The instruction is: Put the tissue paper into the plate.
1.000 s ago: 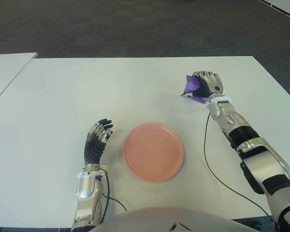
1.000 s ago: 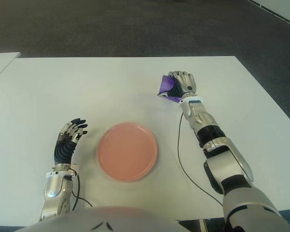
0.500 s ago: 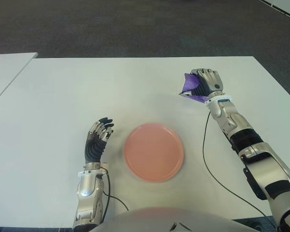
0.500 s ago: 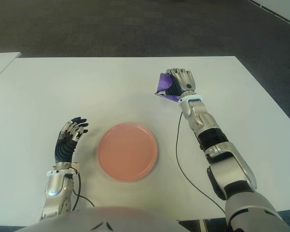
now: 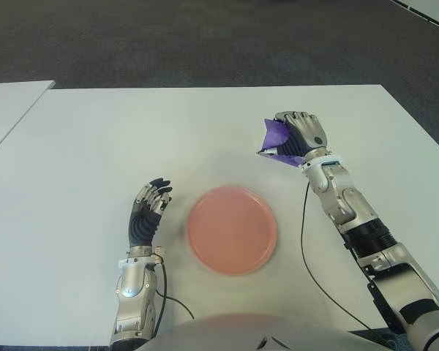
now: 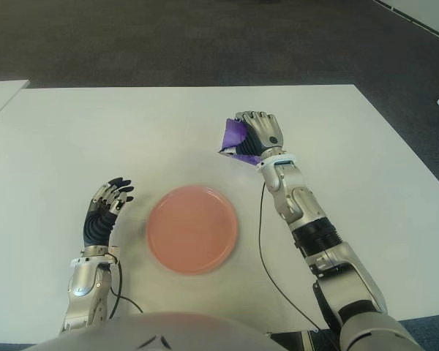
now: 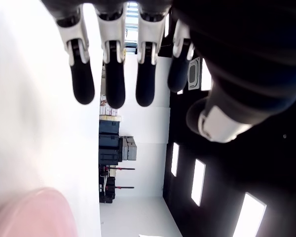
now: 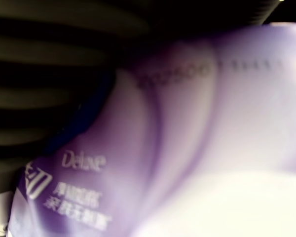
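Observation:
My right hand [image 5: 298, 135] is curled around a purple tissue pack [image 5: 276, 141] and holds it off the white table [image 5: 95, 131], beyond and to the right of the plate. In the right wrist view the pack [image 8: 153, 148] fills the picture, pressed against the dark fingers [image 8: 44, 84]. A round pink plate [image 5: 232, 229] sits near the table's front, with nothing on it. My left hand [image 5: 148, 208] shows just left of the plate, fingers spread and holding nothing; its fingertips [image 7: 113, 84] hang loose in the left wrist view.
A black cable [image 5: 311, 263] trails along the right arm over the table. A second white table [image 5: 7, 102] stands at the far left. Dark carpet [image 5: 205, 36] lies beyond the far edge.
My right hand has carried the purple tissue pack leftward and a little nearer, towards the plate. The left hand and the plate have not moved.

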You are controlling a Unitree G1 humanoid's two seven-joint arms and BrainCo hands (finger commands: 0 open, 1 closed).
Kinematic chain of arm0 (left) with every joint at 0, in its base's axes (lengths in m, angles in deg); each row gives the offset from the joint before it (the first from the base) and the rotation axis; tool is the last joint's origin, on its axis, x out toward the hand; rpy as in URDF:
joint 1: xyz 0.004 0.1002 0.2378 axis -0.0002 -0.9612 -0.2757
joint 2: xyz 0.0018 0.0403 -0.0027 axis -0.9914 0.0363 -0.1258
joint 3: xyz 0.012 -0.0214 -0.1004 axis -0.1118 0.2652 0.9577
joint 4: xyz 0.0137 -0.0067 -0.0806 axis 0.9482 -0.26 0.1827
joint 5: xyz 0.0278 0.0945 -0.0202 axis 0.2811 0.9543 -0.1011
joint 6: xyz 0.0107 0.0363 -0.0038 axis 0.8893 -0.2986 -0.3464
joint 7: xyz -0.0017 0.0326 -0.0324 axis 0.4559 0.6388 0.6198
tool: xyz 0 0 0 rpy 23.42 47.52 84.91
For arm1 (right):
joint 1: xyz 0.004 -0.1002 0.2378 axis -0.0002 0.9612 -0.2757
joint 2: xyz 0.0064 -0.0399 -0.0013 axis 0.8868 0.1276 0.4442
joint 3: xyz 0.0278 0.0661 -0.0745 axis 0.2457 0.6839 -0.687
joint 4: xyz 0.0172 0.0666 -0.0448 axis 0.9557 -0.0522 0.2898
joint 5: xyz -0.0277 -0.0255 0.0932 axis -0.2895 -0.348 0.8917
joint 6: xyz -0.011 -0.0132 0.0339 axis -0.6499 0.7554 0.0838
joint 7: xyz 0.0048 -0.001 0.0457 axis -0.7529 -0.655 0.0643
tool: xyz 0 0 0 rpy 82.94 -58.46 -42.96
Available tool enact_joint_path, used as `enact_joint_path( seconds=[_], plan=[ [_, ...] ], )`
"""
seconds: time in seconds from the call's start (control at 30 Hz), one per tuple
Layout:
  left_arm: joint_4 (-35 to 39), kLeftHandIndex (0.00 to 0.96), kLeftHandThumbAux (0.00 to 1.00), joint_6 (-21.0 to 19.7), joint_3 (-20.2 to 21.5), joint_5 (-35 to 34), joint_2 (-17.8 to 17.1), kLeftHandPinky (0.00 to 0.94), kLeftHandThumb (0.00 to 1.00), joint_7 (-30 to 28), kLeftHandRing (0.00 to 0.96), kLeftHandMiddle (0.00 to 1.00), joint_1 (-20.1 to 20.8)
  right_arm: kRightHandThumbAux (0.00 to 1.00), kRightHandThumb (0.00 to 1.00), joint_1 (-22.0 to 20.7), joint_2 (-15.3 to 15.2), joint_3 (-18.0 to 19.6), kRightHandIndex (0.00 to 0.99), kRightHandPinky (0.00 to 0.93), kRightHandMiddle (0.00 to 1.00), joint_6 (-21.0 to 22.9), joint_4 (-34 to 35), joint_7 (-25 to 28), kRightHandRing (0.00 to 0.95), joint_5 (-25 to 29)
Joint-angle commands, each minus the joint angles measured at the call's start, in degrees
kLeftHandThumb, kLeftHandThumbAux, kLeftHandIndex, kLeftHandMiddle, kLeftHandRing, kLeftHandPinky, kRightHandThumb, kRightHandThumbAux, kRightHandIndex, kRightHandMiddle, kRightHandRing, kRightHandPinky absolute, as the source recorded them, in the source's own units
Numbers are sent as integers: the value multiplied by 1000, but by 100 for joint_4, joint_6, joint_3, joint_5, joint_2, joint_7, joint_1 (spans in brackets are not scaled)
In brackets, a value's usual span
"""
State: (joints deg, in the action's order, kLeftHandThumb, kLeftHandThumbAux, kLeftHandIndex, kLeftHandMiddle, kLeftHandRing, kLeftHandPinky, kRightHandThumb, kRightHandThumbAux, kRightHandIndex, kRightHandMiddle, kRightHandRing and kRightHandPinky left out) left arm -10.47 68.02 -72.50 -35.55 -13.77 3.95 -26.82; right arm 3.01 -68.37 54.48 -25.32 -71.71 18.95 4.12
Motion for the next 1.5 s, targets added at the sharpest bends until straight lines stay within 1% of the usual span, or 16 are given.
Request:
enact_joint_path(
  seconds=[0.03,0.2,0.3,0.5,0.57,0.73,0.97,1.1,1.33,1.5],
  plan=[
    [-111,251,617,0,34,52,-42,358,249,10,312,290,11,656,953,251,112,-105,399,708,504,99,862,365,500,-265],
    [-131,259,625,-2,29,38,-11,366,254,20,318,296,24,656,953,405,164,-144,398,708,505,5,1199,583,498,-405],
    [-133,259,625,0,14,23,2,362,258,7,319,297,29,656,953,443,164,-166,395,746,506,-132,1259,629,503,-437],
    [-130,252,619,-11,-21,61,13,351,259,18,316,296,36,656,953,436,149,-309,393,788,510,-546,1158,343,513,-728],
    [-134,247,621,0,-34,95,23,346,255,39,311,291,36,655,954,485,166,-425,394,793,511,-693,1174,249,515,-865],
    [-165,238,623,35,-38,150,45,346,247,76,305,283,48,654,955,616,258,-583,396,801,514,-895,1229,203,519,-990],
    [-227,239,615,111,-49,144,76,354,247,36,310,287,80,654,955,796,445,-736,395,821,515,-961,1447,416,522,-1025],
    [-259,241,607,170,-80,137,77,354,250,-4,311,288,93,654,955,913,499,-861,394,837,515,-1086,1569,507,526,-1064],
    [-281,245,605,195,-107,112,84,347,254,-23,310,294,99,654,955,1099,534,-1095,392,840,513,-1313,1556,468,531,-1243],
    [-229,245,613,159,-118,73,103,345,262,-30,309,295,81,656,954,1268,536,-1166,388,829,509,-1456,1466,391,527,-1294]
  ],
)
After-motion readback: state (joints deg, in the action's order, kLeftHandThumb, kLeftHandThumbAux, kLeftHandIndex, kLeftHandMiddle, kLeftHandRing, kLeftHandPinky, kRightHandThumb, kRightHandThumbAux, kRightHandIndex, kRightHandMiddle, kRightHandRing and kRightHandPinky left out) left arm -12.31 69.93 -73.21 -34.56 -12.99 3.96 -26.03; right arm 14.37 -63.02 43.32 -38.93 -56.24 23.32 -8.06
